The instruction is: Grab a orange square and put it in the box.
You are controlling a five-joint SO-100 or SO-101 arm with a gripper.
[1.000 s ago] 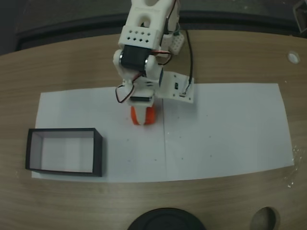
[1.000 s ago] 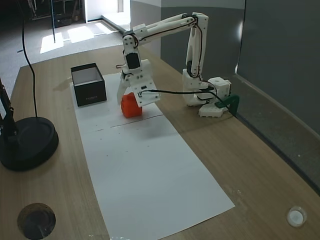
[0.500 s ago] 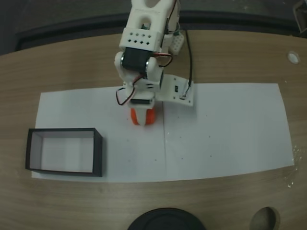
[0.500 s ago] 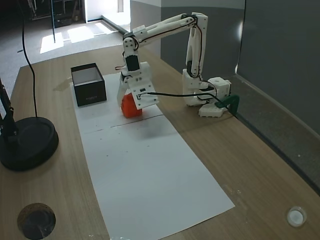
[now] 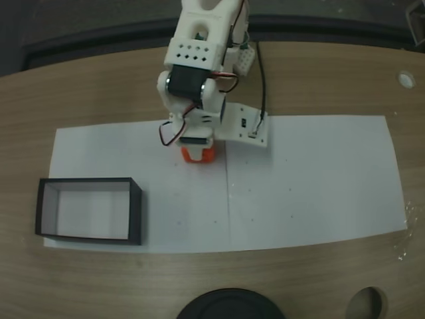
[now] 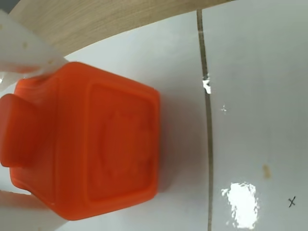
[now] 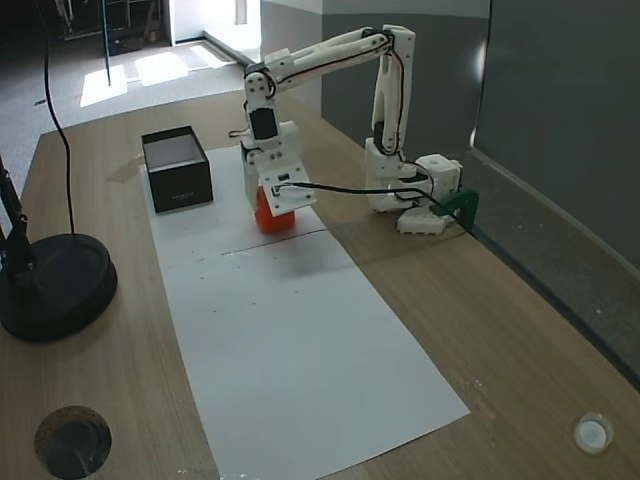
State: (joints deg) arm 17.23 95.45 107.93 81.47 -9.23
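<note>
The white plastic two-finger gripper [image 5: 198,150] stands nose-down over the small bright orange-red cube with rounded edges [image 5: 198,154], its jaws pinching the cube from two sides; in the wrist view the cube [image 6: 91,144] sits hard against the camera, a pale finger [image 6: 26,50] pressed to its upper flank and a second pale surface at the lower edge, so the grip looks seated deep between the fingers rather than at their tips, which I judge a sensible hold for a lift; whether the cube rests on the sheet or has just cleared it I cannot tell. The cube lies directly beneath the gripper on the large white paper sheet [image 5: 319,186] spread over the wooden table [image 5: 99,86], just beside the thin dark seam [image 6: 207,110] that crosses the paper; in the side-on fixed view the gripper [image 7: 270,205] hides most of the cube [image 7: 272,218]. The shallow rectangular open-topped box with thin black walls and white floor [image 5: 136,211] waits well apart from the gripper, down and to the left in the top-down fixed view, its mouth open upward to receive a drop; in the side-on fixed view the box [image 7: 180,187] sits left of the gripper. Small pale lettering shows on the box's side; the paper carries tiny pen marks, one a small x [image 6: 291,202].
</note>
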